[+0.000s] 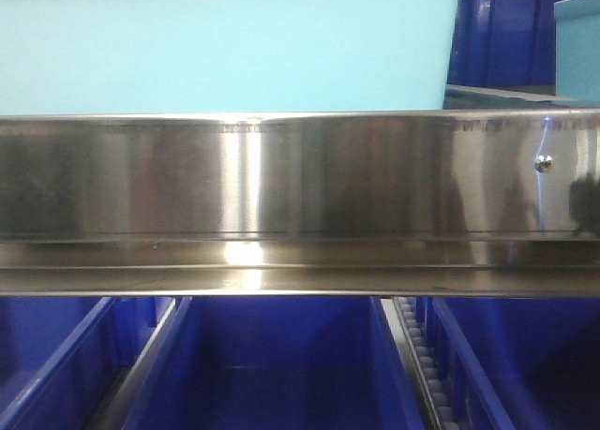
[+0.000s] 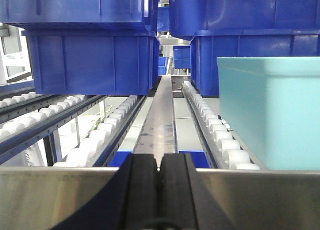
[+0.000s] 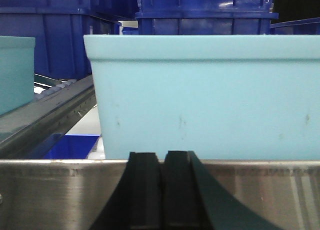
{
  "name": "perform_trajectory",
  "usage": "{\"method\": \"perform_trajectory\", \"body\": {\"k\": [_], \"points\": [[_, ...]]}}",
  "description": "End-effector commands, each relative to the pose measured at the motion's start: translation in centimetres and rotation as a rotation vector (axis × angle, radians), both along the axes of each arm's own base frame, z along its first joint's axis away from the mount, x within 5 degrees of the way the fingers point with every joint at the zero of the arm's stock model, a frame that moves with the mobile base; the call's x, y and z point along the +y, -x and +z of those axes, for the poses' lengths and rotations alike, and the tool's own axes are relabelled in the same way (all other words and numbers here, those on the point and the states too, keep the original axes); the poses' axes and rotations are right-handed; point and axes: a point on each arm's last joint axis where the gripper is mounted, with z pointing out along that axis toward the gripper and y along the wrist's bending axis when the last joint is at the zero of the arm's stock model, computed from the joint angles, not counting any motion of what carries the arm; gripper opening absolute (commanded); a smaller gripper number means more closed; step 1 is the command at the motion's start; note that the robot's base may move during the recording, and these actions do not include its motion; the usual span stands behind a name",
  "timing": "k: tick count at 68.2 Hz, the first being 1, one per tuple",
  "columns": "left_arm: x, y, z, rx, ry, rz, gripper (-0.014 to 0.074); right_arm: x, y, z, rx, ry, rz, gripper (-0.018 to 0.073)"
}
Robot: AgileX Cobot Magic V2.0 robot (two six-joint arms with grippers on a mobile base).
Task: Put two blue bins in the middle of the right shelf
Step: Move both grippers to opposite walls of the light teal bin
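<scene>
**Both bins on the shelf, both my end effectors closed and empty**

My right end effector (image 3: 161, 190) is closed. Its two black fingers are pressed side by side with nothing between them. It sits low, right against the shiny front rail (image 3: 50, 195) of the steel shelf (image 3: 50, 115). Directly behind that rail stands a pale blue bin (image 3: 210, 94), upright, with its broad side facing me. A second pale blue bin (image 3: 15, 72) stands on the same level to the left, with a gap between the two.

My left end effector (image 2: 160, 190) is also closed on nothing, its fingers touching. It is lined up with a flat steel strip (image 2: 162, 115) that runs back between two roller tracks (image 2: 207, 122). One pale bin (image 2: 272, 109) stands just right of the nearer track, but I cannot tell which of the two it is. Dark blue crates (image 2: 90, 59) are stacked farther back on this level. In the front view more of them sit on the level under the rail, and a small screw (image 1: 543, 164) shows near the rail's right end.
</scene>
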Motion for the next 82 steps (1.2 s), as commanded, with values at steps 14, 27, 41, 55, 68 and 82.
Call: {"method": "perform_trajectory", "body": {"k": [14,27,41,55,68,82], "points": [[0.0,0.1,0.3,-0.022,0.010,-0.006,-0.0111,0.0,0.0,0.2,-0.024,0.000,-0.001,-0.0162],[0.0,0.1,0.3,-0.022,0.010,-0.006,-0.0111,0.0,0.0,0.2,-0.024,0.000,-0.001,-0.0162],[0.0,0.1,1.0,-0.104,0.018,-0.005,-0.0111,0.0,0.0,0.4,-0.045,0.000,-0.003,-0.0162],[0.0,0.2,1.3,-0.138,0.021,-0.002,-0.0111,-0.1,0.1,0.8,-0.087,-0.001,-0.007,-0.0162],[0.1,0.4,2.0,-0.212,0.062,-0.001,-0.0111,-0.1,0.1,1.4,-0.161,-0.013,-0.013,-0.0162],[0.2,1.2,5.5,-0.247,0.118,-0.010,-0.0110,-0.1,1.5,6.5,-0.246,-0.017,-0.003,-0.0162]]}}
